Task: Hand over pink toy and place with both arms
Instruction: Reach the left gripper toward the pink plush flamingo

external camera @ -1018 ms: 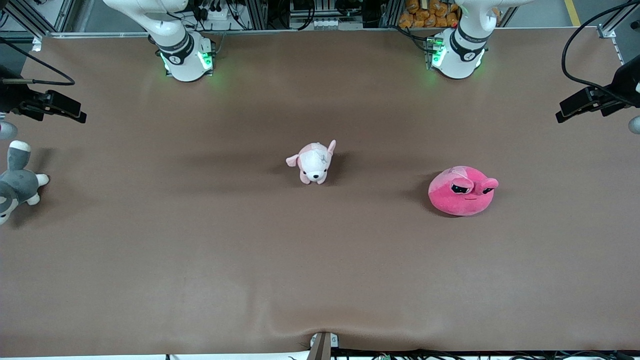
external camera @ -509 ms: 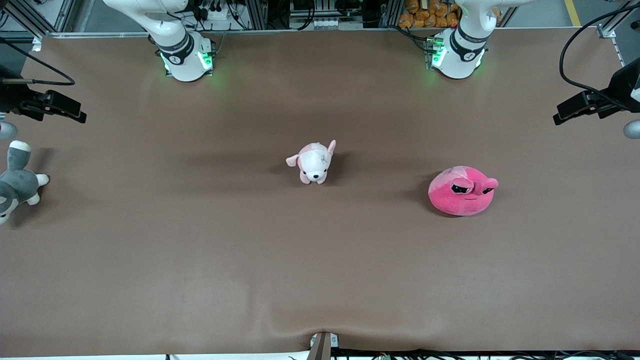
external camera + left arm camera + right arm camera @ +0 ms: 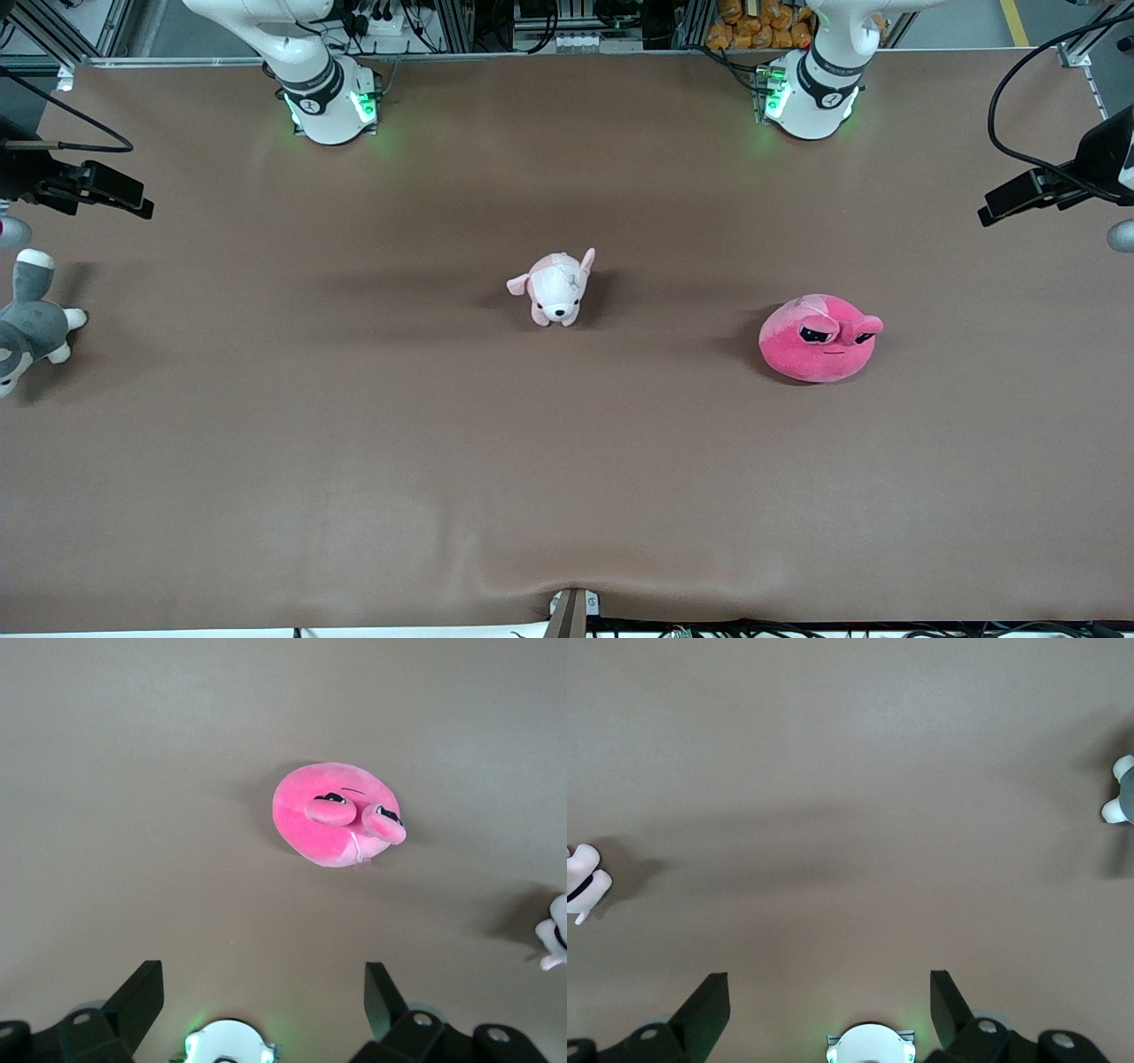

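Status: nothing of the task done. No pickup, no handover, no placing; all steps remain, by the look of it.

Grey-and-white plush [image 3: 27,323]: lying at the right arm's end of the table, untouched.

Right gripper [image 3: 829,1003]: high over bare cloth at the right arm's end, jaws spread wide, empty (this arm waits).

Pale puppy plush [image 3: 556,287]: mid-table, standing alone.

Pink toy [image 3: 819,338]: resting on the cloth toward the left arm's end, nearer the front camera than the left arm's base, eyes up, well apart from the puppy.

Left gripper [image 3: 264,1004]: aloft, looking down on the pink toy [image 3: 337,813], jaws wide, nothing held; the likely first picker.

Table [image 3: 567,496]: brown cloth, smooth, one ripple at the edge nearest the front camera.

Room: metal framing, cables and orange items along the edge by the bases.
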You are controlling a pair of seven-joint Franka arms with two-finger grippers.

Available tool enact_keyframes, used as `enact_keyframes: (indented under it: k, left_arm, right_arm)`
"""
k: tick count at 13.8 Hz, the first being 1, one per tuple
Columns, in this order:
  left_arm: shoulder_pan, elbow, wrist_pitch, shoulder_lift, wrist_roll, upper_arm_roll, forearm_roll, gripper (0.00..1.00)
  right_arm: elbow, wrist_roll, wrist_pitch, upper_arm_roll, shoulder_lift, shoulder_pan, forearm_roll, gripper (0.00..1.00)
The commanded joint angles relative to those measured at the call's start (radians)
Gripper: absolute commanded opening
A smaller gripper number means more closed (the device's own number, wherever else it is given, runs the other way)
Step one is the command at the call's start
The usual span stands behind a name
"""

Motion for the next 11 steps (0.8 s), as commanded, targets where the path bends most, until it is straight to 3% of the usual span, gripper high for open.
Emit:
enact_keyframes:
  k: [1, 11]
  left_arm:
    - [-0.001, -0.006, -0.008, 0.014, -0.093, -0.007, 0.006, 1.0]
    - [0.035, -0.122, 0.006, 0.01, -0.554, -0.008, -0.089, 1.0]
  right_arm:
    - [-0.011, 0.004, 0.01, -0.001, -0.009, 0.009, -0.013, 1.0]
    - [-0.009, 0.004, 0.01, -0.001, -0.007, 0.01, -0.009, 1.0]
